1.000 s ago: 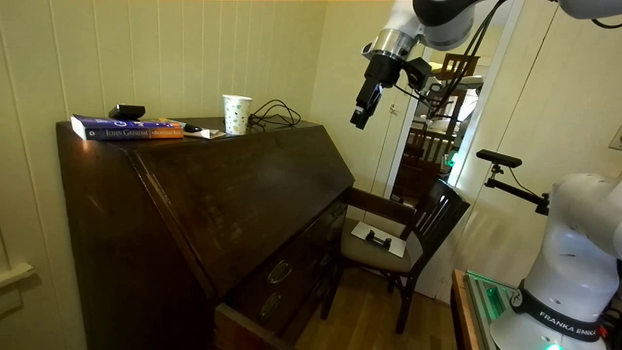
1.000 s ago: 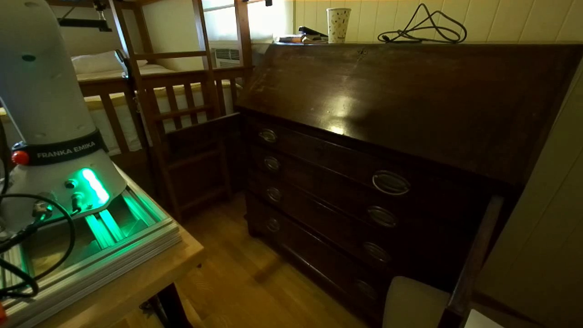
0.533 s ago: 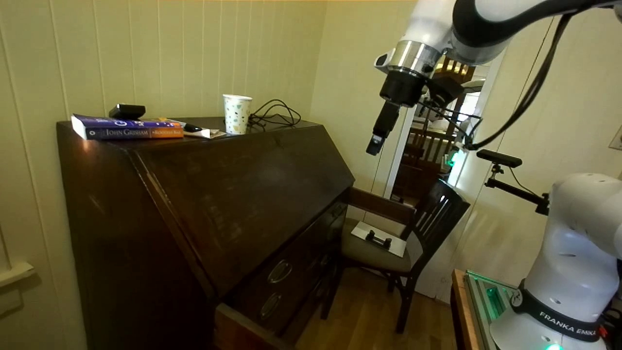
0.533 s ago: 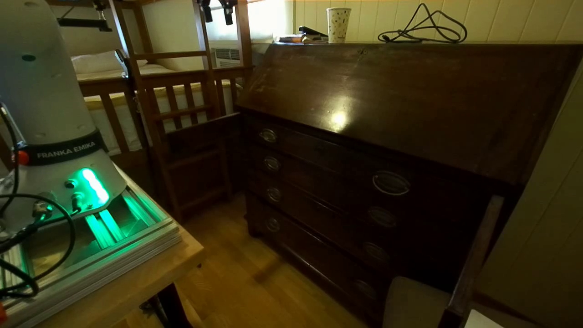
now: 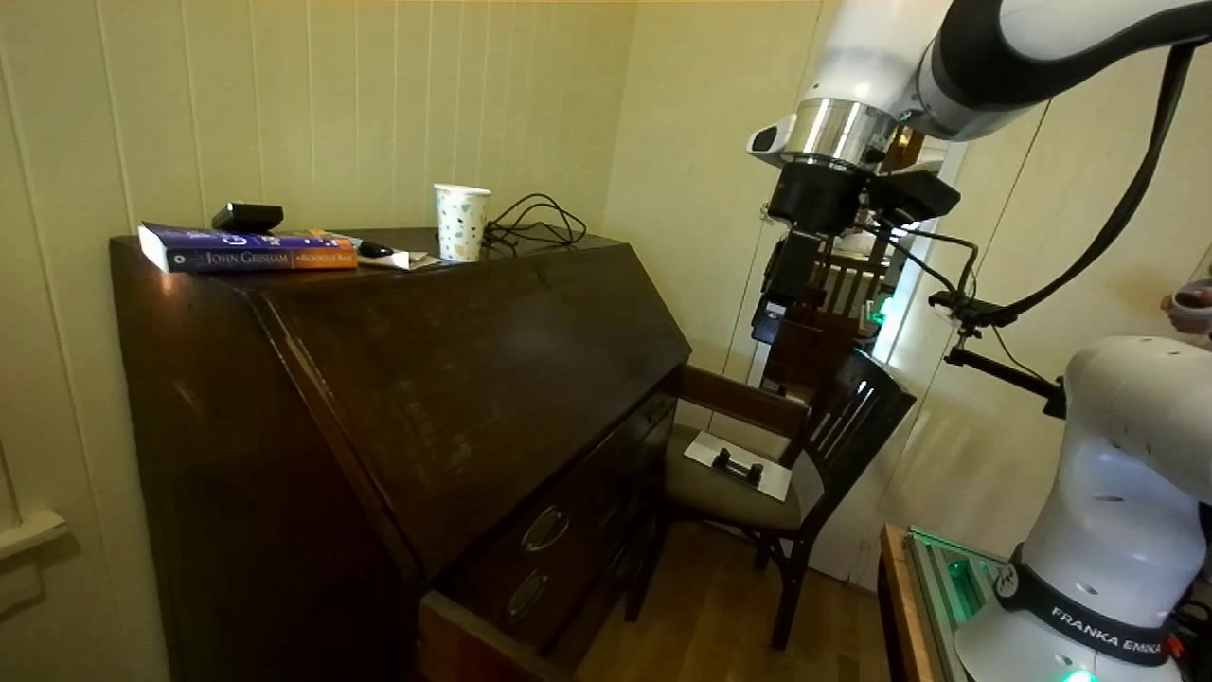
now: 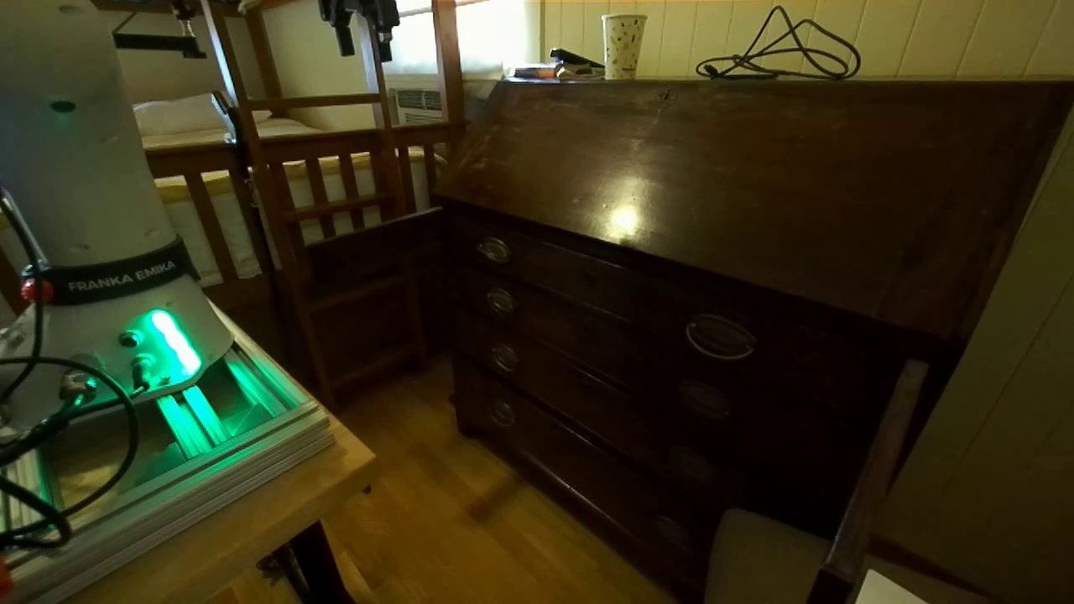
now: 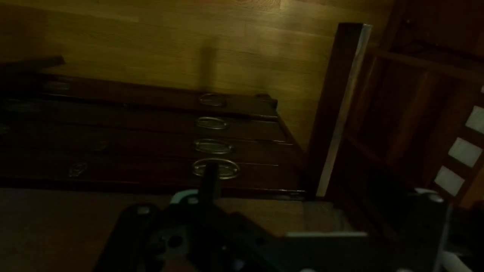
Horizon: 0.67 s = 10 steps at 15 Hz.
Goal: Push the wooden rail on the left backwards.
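Observation:
The left wooden rail [image 5: 478, 649] sticks out from the desk front, low in an exterior view, cut off by the frame edge. It also shows in an exterior view [image 6: 377, 239], left of the drawers. In the dim wrist view, the rail [image 7: 334, 102] is a long dark bar with a lighter edge, right of the drawers. My gripper [image 5: 768, 324] hangs in the air in front of the desk, apart from the rail. In an exterior view its two fingers [image 6: 366, 50] are spread, with nothing between them.
The slant-front desk [image 5: 511, 369] bears a book [image 5: 260, 254], a cup [image 5: 462, 223] and a cable [image 5: 535, 223]. A second rail [image 5: 743, 403] sticks out beside a chair [image 5: 843, 436]. A bunk bed ladder [image 6: 348, 205] stands near the left rail. A hand [image 5: 1193, 305] shows at the frame edge.
My gripper has moved down and to the right in an exterior view, and down and to the left in an exterior view. A hand has appeared at the frame edge. The rail has not moved.

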{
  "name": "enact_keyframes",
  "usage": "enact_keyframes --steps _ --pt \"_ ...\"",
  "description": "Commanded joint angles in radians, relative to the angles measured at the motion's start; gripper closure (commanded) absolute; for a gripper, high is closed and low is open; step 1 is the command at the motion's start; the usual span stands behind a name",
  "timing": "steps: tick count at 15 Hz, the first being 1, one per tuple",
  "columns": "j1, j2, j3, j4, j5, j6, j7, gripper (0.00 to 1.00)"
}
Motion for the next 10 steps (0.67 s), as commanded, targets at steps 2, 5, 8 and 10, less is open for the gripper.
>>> enact_keyframes --steps 2,5,8,10 --pt "-0.019 0.021 0.091 -0.057 -0.063 0.046 0.175 0.0" --pt "0.003 0.044 0.154 -0.135 -0.039 0.158 0.295 0.0" --pt "0.037 0.089 0.212 -0.214 -0.027 0.344 0.368 0.0" --pt "0.071 0.198 0.215 -0.183 0.006 0.488 0.358 0.0"
